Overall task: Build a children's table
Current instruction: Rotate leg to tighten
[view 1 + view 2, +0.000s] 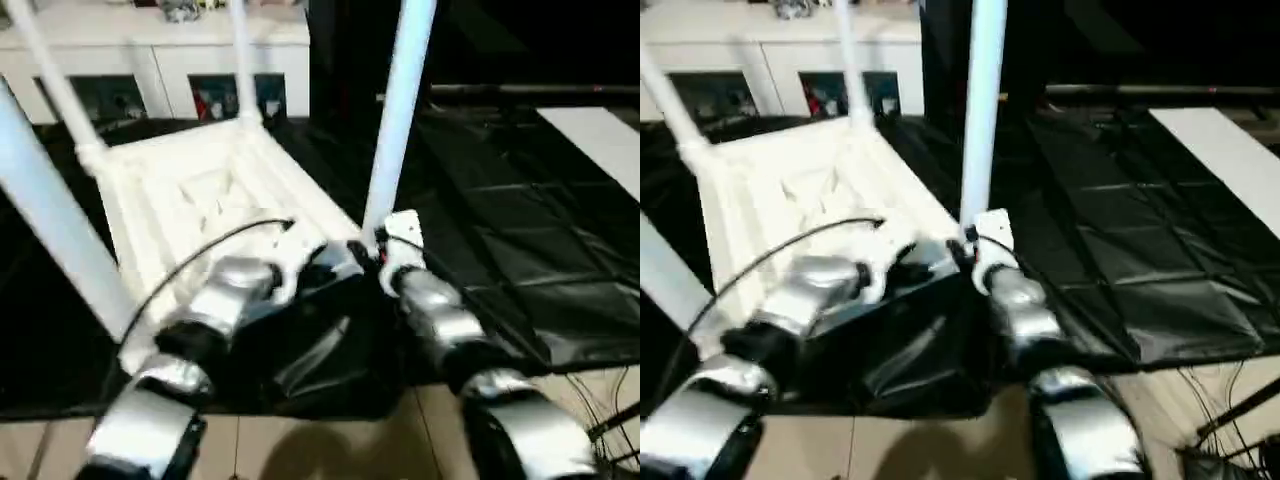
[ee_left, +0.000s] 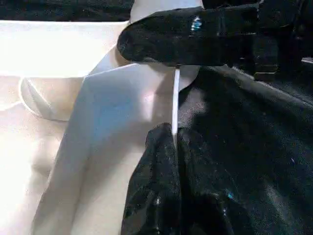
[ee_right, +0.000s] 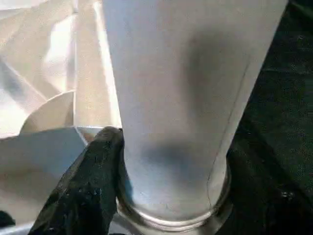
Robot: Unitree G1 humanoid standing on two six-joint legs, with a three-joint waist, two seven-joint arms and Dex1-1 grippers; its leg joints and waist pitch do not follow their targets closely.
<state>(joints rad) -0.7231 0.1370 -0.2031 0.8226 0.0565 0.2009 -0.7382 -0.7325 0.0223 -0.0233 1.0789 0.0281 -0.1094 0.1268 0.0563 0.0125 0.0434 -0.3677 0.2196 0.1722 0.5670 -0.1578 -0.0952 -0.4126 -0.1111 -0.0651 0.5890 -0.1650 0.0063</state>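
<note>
Right gripper (image 1: 385, 248) clasps upright leg (image 1: 398, 120); left gripper (image 2: 173, 142) pinched shut; children's table (image 1: 200, 195) inverted, legs up.

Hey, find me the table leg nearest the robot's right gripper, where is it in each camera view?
Left eye: the near right leg rises right of centre, above the right gripper.
Right eye: the same leg stands at centre.
Left wrist: I cannot tell it for certain here.
Right wrist: close up, seated in its corner socket.
Shared landmark: the upturned tabletop.
</note>
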